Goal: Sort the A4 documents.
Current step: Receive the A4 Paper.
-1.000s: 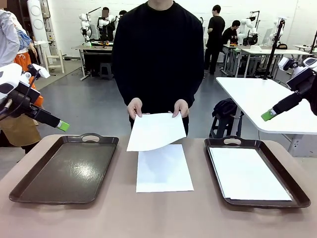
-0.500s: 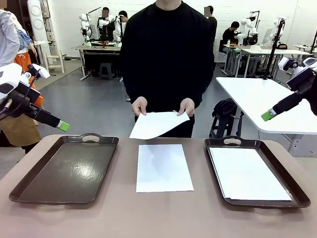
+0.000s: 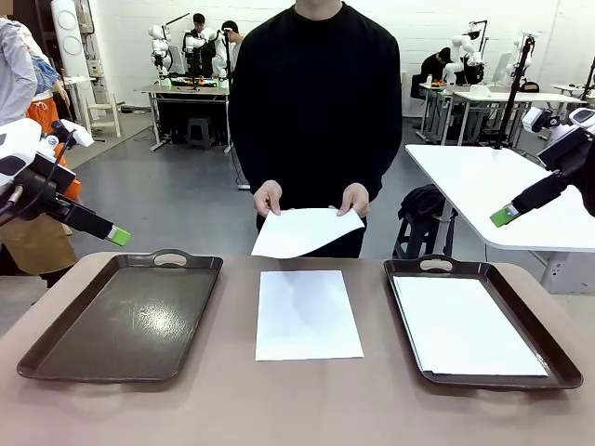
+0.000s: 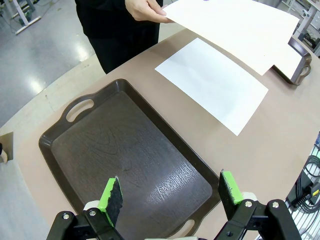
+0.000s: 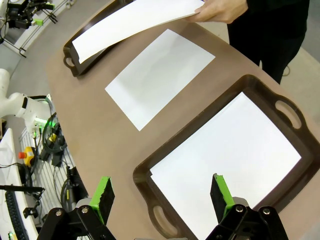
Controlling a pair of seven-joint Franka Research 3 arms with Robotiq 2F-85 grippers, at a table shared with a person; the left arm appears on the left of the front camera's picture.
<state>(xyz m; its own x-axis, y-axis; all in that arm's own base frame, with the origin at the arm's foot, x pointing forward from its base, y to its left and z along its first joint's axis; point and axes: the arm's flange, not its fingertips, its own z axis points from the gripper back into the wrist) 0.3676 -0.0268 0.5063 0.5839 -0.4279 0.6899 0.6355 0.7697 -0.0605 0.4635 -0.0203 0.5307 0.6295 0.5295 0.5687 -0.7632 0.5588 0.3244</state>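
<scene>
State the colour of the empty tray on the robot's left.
The tray is dark brown, best in left wrist view.

White arms (image 3: pixel 17 141), black jaws, green pads (image 4: pixel 111 194)

White paper sheets are seen at one brown table (image 3: pixel 297 409): one sheet (image 3: pixel 307 316) on its middle, a stack of sheets in the tray at its right end, one sheet (image 3: pixel 302 232) over its far edge in one person's two hands (image 3: pixel 268 197). Two dark trays rest on the table, a left tray (image 3: pixel 121 321) and a right tray (image 3: pixel 519 316). Two grippers, the left gripper (image 4: pixel 171 190) and the right gripper (image 5: pixel 162 192), hang near the table.
</scene>
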